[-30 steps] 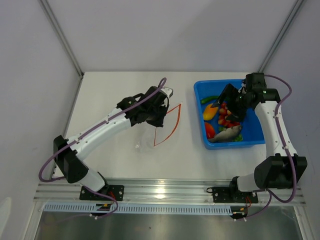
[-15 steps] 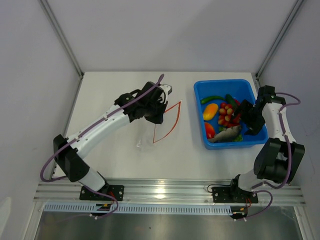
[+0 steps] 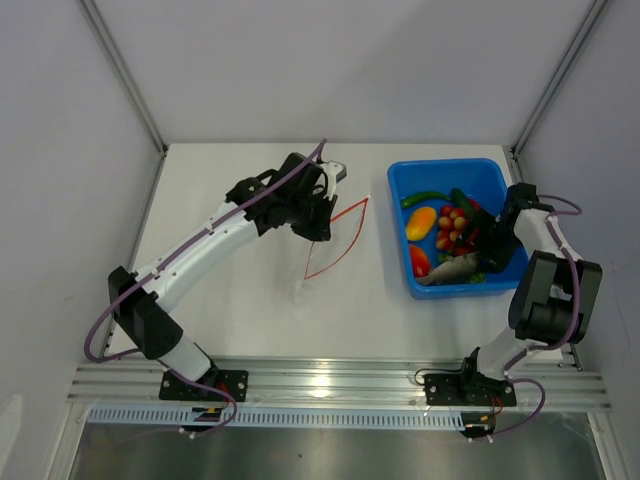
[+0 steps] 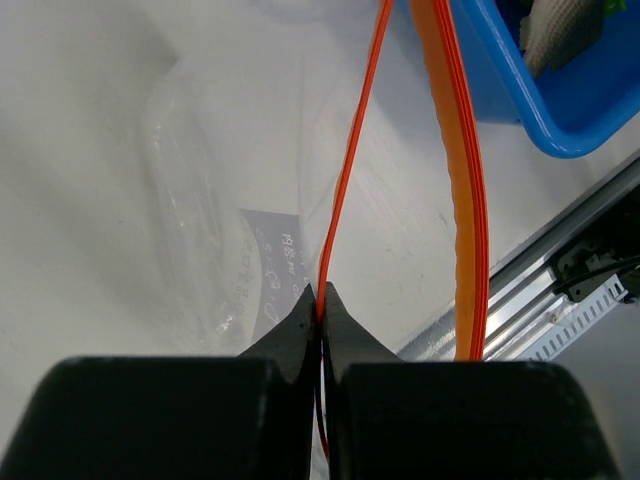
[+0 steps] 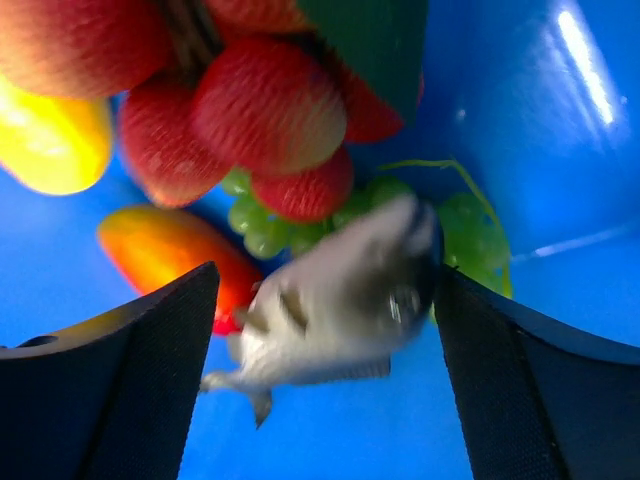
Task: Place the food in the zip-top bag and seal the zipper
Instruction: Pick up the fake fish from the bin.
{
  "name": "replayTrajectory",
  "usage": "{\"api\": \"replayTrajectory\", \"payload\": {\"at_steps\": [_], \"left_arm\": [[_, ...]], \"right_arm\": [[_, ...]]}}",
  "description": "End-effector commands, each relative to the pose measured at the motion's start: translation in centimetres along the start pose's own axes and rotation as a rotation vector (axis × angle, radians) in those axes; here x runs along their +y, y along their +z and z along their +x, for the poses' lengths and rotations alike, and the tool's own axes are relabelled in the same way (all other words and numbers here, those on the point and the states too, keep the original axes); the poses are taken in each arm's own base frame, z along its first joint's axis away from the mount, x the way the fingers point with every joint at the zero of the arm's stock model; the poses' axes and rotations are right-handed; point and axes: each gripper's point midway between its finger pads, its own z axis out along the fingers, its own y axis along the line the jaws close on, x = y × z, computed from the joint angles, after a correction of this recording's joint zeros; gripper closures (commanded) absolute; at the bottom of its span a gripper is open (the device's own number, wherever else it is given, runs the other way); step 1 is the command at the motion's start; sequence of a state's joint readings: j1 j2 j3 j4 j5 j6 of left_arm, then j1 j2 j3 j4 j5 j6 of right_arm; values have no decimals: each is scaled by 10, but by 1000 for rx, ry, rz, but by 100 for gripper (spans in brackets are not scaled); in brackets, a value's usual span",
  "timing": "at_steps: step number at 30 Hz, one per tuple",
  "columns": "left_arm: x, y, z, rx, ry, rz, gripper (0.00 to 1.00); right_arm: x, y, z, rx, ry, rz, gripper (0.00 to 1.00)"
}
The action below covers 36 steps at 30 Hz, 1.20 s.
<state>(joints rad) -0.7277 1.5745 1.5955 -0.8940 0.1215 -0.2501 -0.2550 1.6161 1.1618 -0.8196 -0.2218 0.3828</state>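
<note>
My left gripper [image 3: 318, 216] is shut on one side of the orange-red zipper [image 3: 340, 240] of the clear zip-top bag [image 3: 305, 278]. The bag's mouth stands open and its body trails toward me on the table. In the left wrist view the left gripper [image 4: 320, 293] pinches the thin strip [image 4: 345, 190]; the other strip [image 4: 460, 150] runs to its right. My right gripper [image 3: 480, 244] is open inside the blue tub [image 3: 445, 165]. In the right wrist view the right gripper [image 5: 328, 275] straddles the grey fish [image 5: 340, 300], with the cherry tomatoes [image 5: 270, 100] and grapes [image 5: 260, 228] beyond it.
The tub also holds a mango [image 3: 421, 221], a red pepper [image 3: 419, 260] and green pieces [image 3: 425, 197]. The tub's corner [image 4: 530, 95] shows in the left wrist view. White walls close the table on the left, right and far sides. The rail [image 3: 330, 380] runs along the near edge.
My right arm's open gripper came down over the fish. My left gripper kept the bag's mouth about where it was.
</note>
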Motion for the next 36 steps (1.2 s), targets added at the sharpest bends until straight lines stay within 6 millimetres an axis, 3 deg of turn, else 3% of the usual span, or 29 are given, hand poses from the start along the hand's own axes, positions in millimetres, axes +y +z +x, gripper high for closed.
{"api": "replayTrajectory", "payload": {"at_steps": [1, 4, 7, 8, 11, 13, 14, 16, 23, 26, 31, 36], "left_arm": [[-9, -13, -18, -41, 36, 52, 99], [-5, -16, -21, -46, 34, 36, 99], [-3, -19, -20, -41, 30, 26, 99], [-2, -19, -19, -39, 29, 25, 100], [-3, -23, -17, -36, 21, 28, 99], [-5, -23, -14, -25, 15, 36, 99], [-6, -23, -14, -22, 7, 42, 99], [-7, -20, -10, -4, -3, 50, 99], [-13, -21, -6, 15, -50, 71, 100], [-15, -16, 4, 46, -82, 88, 99], [-25, -11, 16, 90, -116, 146, 99], [-32, -11, 18, 101, -129, 188, 99]], "right_arm": [[3, 19, -7, -4, -18, -40, 13], [0, 23, -7, 2, -22, -30, 21], [2, 26, -3, 10, -26, -53, 40], [2, 26, -3, 10, -26, -55, 52], [6, 22, -4, -13, -25, -65, 64], [7, 17, -6, -25, -31, -60, 67], [9, 11, -7, -38, -33, -61, 78], [10, 6, -8, -47, -31, -60, 87], [28, -39, -17, -123, -57, -51, 93], [41, -71, -25, -187, -74, -71, 97], [87, -120, -30, -282, -151, -200, 98], [154, -175, -26, -352, -280, -437, 100]]}}
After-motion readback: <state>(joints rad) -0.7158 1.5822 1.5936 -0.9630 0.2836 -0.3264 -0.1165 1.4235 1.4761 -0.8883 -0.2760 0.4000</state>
